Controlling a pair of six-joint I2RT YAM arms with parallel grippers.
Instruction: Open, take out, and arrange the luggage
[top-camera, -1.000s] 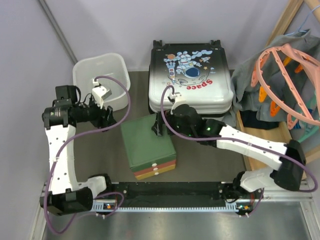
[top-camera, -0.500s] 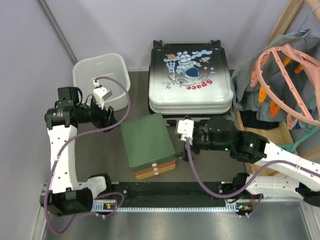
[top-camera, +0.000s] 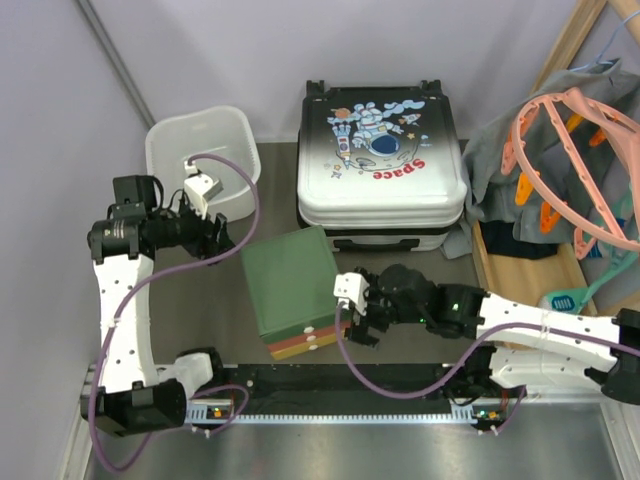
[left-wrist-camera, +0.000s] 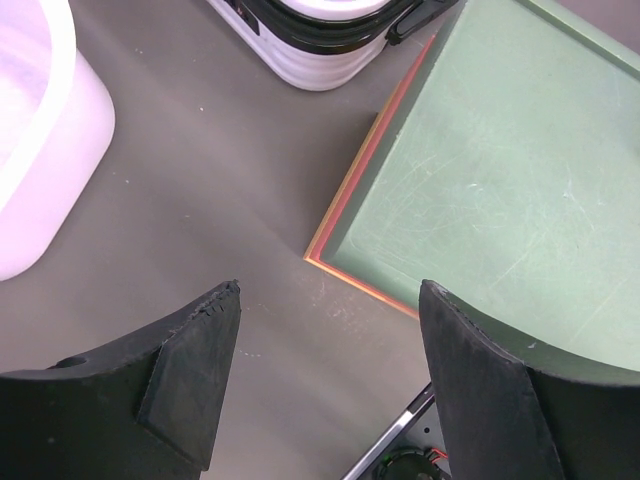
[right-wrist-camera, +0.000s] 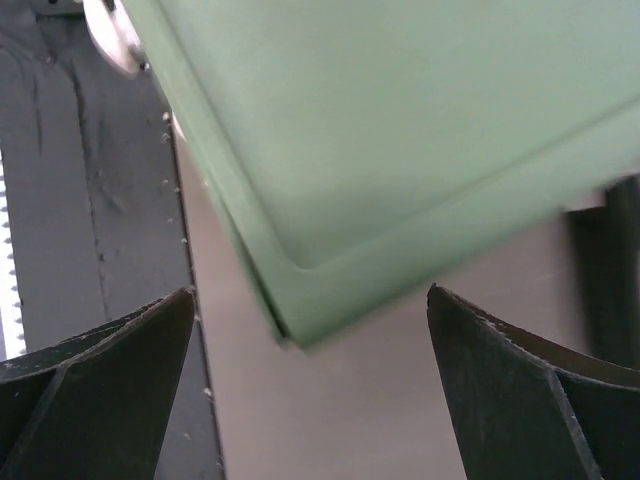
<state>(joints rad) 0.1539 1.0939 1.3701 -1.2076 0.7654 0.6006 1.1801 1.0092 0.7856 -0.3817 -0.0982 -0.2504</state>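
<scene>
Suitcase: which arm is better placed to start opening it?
Left, probably: its open gripper has the suitcase corner just ahead, while the right gripper points at the green box instead.

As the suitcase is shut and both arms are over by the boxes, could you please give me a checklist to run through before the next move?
1. Luggage opened: not ok; it lies flat and shut at the far side of the table.
2. Left gripper free: ok; jaws open, empty, above the table beside the green-topped boxes.
3. Right gripper free: ok; jaws wide open, empty, at the boxes' near right corner.
4. Clear way to the luggage: probably not ok; the boxes stand directly in front of it.
5. Zip or latch located: cannot tell; no view shows it clearly.
</scene>
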